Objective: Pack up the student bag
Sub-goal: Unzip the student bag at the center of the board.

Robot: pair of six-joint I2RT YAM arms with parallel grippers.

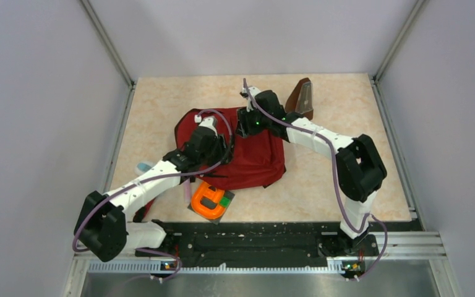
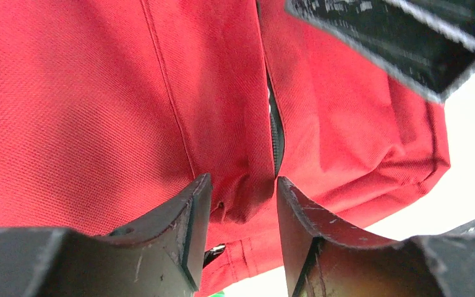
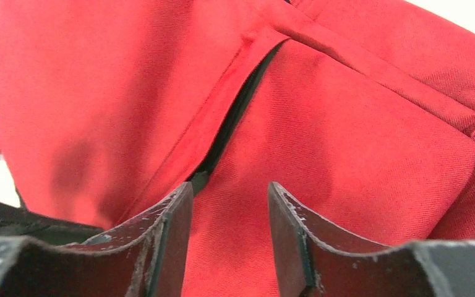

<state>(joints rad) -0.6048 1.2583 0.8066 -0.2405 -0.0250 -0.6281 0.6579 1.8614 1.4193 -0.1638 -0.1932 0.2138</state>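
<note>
The student bag lies flat mid-table, dark red, with both grippers over it. In the left wrist view my left gripper is open over a puckered fold of the bag's red fabric just beside the black zipper. From above, the left gripper sits at the bag's left side. My right gripper is at the bag's top edge. In its wrist view the right gripper is open, fingertips down on smooth red fabric next to a partly open zipper slit.
A brown pyramid-shaped metronome stands at the back, right of the right wrist. An orange object rests on a grey-green item near the front edge. A pale blue item and a pink strip lie by the left arm.
</note>
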